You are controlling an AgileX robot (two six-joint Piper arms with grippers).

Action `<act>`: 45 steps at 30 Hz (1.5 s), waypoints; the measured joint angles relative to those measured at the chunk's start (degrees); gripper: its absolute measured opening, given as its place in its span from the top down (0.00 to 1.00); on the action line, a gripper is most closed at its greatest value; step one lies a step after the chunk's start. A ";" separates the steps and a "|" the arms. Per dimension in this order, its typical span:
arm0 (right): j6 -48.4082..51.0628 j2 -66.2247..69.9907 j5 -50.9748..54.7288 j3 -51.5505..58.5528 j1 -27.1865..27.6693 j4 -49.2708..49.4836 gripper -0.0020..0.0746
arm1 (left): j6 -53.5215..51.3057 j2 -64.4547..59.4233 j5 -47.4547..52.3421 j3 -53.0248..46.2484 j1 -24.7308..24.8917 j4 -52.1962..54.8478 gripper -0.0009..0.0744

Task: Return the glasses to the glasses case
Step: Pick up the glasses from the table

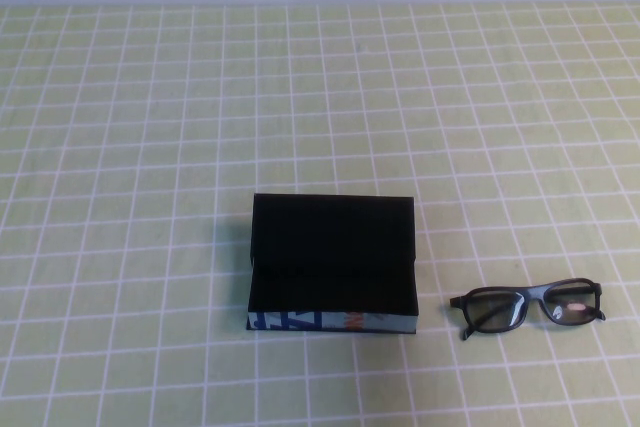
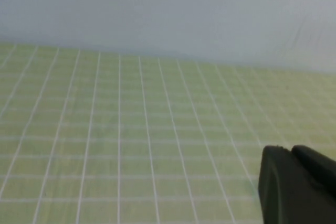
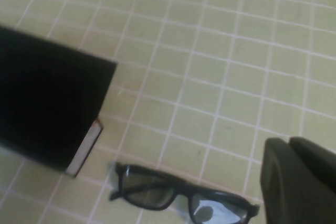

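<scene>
Glasses point(image 1: 530, 307) resting on the green checked cloth point(image 1: 150, 97), just beside the case point(image 1: 332, 262) on its right-hand side, apart from it, nothing gripping them. Long axis running roughly left to right across the table, about parallel to the case's printed front edge. Arms apparently folded behind the frame, lenses facing the robot's side.

Case sitting near the table's middle, flap lid swung back, black lining exposed and nothing inside. Wider than the glasses, so room to spare along the length.

Neither arm visible from the raised camera. Right gripper point(image 3: 299, 182) showing only as a dark edge in its own wrist view, up above the cloth, glasses point(image 3: 184, 195) and case corner point(image 3: 52, 103) both below and close in front of it. Fingers pressed together. Left gripper point(image 2: 296, 184) likewise a dark sliver over bare cloth, with neither glasses nor case in its view; fingers likewise pressed together.

Judging from this, right arm the nearer one and the natural choice. Approach likely down onto the bridge or one lens rim, gripping across the short depth of the frame, then a short carry leftward over the open case, long axis kept aligned with it.
</scene>
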State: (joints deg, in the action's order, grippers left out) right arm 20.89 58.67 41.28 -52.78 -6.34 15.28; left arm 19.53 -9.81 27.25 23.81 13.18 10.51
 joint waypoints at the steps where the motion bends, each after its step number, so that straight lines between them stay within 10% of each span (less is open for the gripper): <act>1: 3.65 1.06 1.64 -1.77 -1.21 0.00 1.00 | -1.17 -0.91 1.29 0.13 0.00 -1.06 0.99; 13: 20.31 18.18 12.51 -10.87 -15.41 -12.73 0.99 | -32.03 -21.65 10.89 7.40 0.00 -25.07 0.99; 21: 33.03 29.77 8.06 -10.87 -18.05 -16.97 0.62 | -38.36 -28.81 11.48 8.10 0.00 -32.71 0.99; 28: 33.47 37.65 7.24 -10.87 -18.05 -21.72 0.53 | -39.50 -28.99 11.48 8.10 0.00 -33.06 0.99; 38: 33.47 41.55 6.50 -11.06 -18.05 -21.96 0.55 | -39.50 -28.99 11.70 8.10 0.00 -33.96 0.99; 45: 33.59 41.59 7.12 -11.28 -18.05 -21.96 0.91 | -39.50 -28.99 11.95 8.10 0.00 -33.96 0.99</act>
State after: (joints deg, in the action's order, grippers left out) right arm 54.49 100.26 48.40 -64.06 -24.40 -6.68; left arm -19.97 -38.80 39.20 31.91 13.18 -23.45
